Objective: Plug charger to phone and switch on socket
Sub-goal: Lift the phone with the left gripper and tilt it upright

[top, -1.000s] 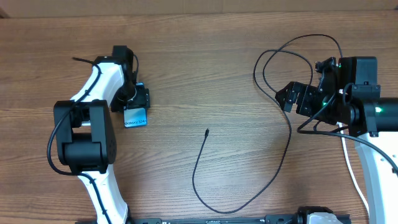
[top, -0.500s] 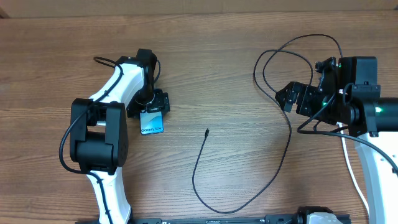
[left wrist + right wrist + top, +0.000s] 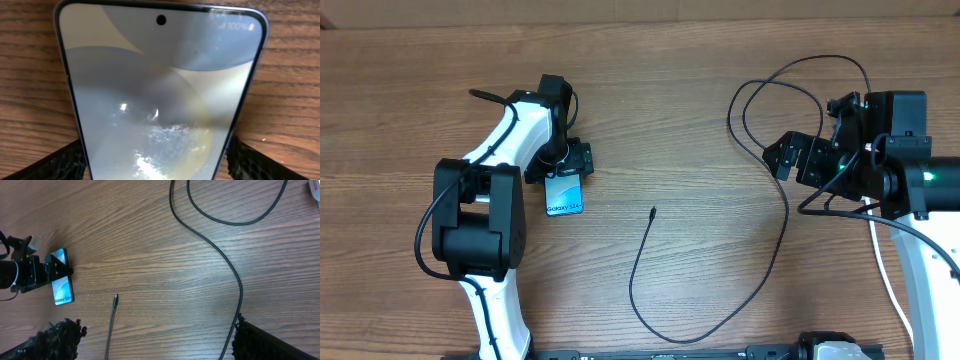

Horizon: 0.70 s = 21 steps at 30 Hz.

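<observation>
The phone [image 3: 565, 194] lies flat on the wooden table, its light blue screen up and dark text at its near end. It fills the left wrist view [image 3: 160, 90] and shows far left in the right wrist view [image 3: 62, 287]. My left gripper [image 3: 562, 170] [image 3: 156, 167] stands open astride the phone's far end, one finger [image 3: 65, 162] along each long edge. The charger's thin black cable [image 3: 720, 322] loops across the table, and its connector tip [image 3: 652, 211] [image 3: 115, 298] lies free right of the phone. My right gripper [image 3: 780, 157] [image 3: 155, 342] hovers open and empty over the cable. The socket is hidden.
The cable makes big loops [image 3: 800, 75] at the back right, beside the right arm [image 3: 895, 160]. A thick white cord [image 3: 883, 262] runs down along that arm. The left arm's black and white links [image 3: 470, 215] stand left of the phone.
The left gripper slid the phone to the right, toward the connector tip, then stopped. Its fingers have since eased apart around the phone. The right arm and the cable have not moved.
</observation>
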Available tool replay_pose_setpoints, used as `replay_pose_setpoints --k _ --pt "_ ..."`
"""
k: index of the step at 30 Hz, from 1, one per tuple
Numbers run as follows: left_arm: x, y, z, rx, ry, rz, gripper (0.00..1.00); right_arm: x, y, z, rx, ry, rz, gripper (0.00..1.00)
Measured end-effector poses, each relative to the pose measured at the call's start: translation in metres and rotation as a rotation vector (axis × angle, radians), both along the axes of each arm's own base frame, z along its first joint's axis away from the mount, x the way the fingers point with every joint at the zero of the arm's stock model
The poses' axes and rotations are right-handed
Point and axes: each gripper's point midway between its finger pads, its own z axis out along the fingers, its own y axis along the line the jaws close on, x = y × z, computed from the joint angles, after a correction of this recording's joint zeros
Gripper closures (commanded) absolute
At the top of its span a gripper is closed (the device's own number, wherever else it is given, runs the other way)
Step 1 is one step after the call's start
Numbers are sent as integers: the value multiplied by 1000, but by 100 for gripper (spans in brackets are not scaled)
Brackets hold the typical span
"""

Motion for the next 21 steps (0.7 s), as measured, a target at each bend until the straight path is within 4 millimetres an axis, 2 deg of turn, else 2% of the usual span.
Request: replay_pose_setpoints --k 7,14,21 --pt "0 2 -1 6 -27 -1 12 -3 0 -1 1 12 0 0" --pt "0 4 -1 14 -54 -1 25 -3 0 -1 0 12 0 0" --pt "0 4 0 15 -47 -5 28 -3 0 -1 0 13 -1 0"
